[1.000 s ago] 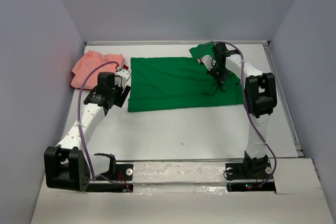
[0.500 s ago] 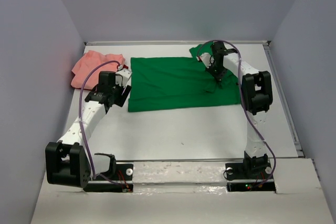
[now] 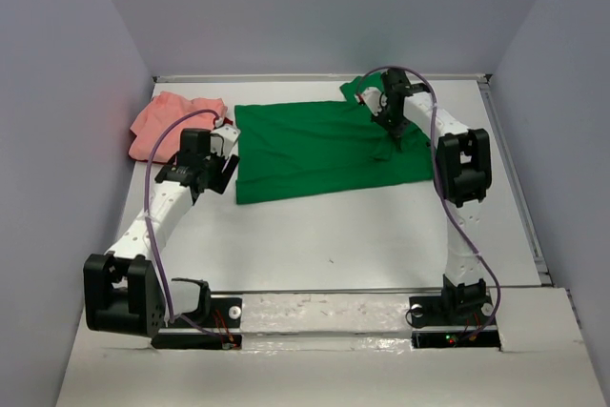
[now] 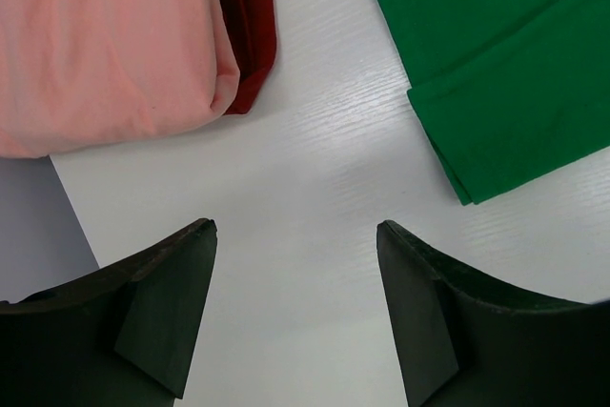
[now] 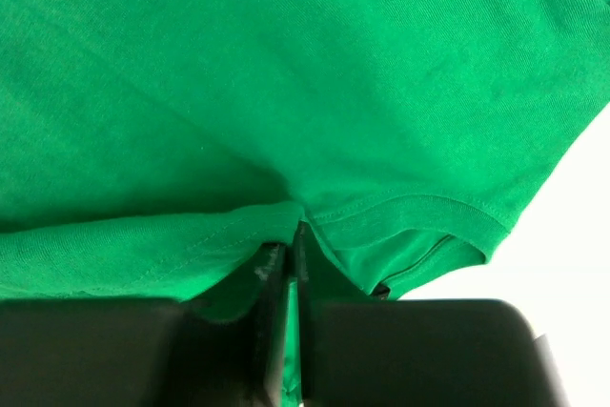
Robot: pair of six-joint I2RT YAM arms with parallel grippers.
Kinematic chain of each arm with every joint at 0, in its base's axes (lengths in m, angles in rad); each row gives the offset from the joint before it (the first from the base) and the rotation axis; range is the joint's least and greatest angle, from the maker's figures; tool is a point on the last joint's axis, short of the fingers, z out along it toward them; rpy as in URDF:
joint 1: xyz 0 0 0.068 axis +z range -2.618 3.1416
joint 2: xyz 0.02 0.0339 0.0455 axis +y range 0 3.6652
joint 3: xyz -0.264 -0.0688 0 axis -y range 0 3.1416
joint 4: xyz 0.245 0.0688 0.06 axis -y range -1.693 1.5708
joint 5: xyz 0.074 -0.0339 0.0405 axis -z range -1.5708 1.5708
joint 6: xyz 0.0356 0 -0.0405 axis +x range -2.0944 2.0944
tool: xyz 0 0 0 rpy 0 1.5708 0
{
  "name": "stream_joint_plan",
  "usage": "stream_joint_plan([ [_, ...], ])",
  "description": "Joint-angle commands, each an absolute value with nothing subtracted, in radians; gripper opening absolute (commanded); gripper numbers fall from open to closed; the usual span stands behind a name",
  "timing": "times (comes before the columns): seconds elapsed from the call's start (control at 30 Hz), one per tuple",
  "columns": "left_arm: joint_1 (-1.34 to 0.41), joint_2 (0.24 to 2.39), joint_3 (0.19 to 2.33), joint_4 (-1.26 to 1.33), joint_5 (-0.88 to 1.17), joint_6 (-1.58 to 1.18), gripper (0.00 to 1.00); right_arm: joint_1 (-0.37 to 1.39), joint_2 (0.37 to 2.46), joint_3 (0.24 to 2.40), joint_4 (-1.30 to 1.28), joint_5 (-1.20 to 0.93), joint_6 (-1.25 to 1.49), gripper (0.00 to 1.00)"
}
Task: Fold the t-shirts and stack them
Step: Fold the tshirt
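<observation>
Green t-shirt point(image 3: 324, 150) lies spread across the mid-far tabletop point(image 3: 334, 235), flattened to a wide band, w/ a sleeve sticking out at its far right corner. Right gripper point(image 5: 286, 253) is pinched tight on a hem fold near that right end; the cloth bunches into wrinkles at the pinch. Salmon-pink t-shirt point(image 3: 173, 119) sits folded in the far left corner, up against the left wall point(image 3: 57, 140). Dark red cloth point(image 4: 250, 26) peeks out from under its edge. Left gripper point(image 4: 295, 228) hangs wide apart, holding nothing, over bare tabletop btwn the pink pile & the green shirt's near left corner, apart from both. Purple cables point(image 3: 152, 188) loop along both arms. Near half of the tabletop is bare white; walls close in on the left, far & right sides.
</observation>
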State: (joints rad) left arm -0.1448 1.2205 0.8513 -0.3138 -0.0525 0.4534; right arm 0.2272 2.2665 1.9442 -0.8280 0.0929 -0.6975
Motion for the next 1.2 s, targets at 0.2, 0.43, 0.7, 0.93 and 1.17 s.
stream_joint_plan([
  [0.2, -0.153, 1.233, 0.890, -0.328, -0.025, 0.445, 0.80, 0.261, 2.307, 2.031, -0.759, 0.137, -0.736, 0.48],
  [0.43, -0.153, 1.250, 0.893, -0.330, -0.020, 0.445, 0.80, 0.279, 2.312, 2.045, -0.670, 0.182, -0.719, 0.60],
  [0.7, -0.160, 1.247, 0.900, -0.339, -0.005, 0.443, 0.81, 0.279, 2.235, 1.912, -0.468, 0.339, -0.724, 0.62],
  [0.93, -0.161, 1.233, 0.907, -0.348, -0.005, 0.442, 0.81, 0.279, 2.299, 1.979, -0.426, 0.397, -0.778, 0.63],
  [1.17, -0.161, 1.272, 0.925, -0.354, -0.006, 0.440, 0.81, 0.279, 2.321, 2.083, -0.399, 0.460, -0.767, 0.63],
])
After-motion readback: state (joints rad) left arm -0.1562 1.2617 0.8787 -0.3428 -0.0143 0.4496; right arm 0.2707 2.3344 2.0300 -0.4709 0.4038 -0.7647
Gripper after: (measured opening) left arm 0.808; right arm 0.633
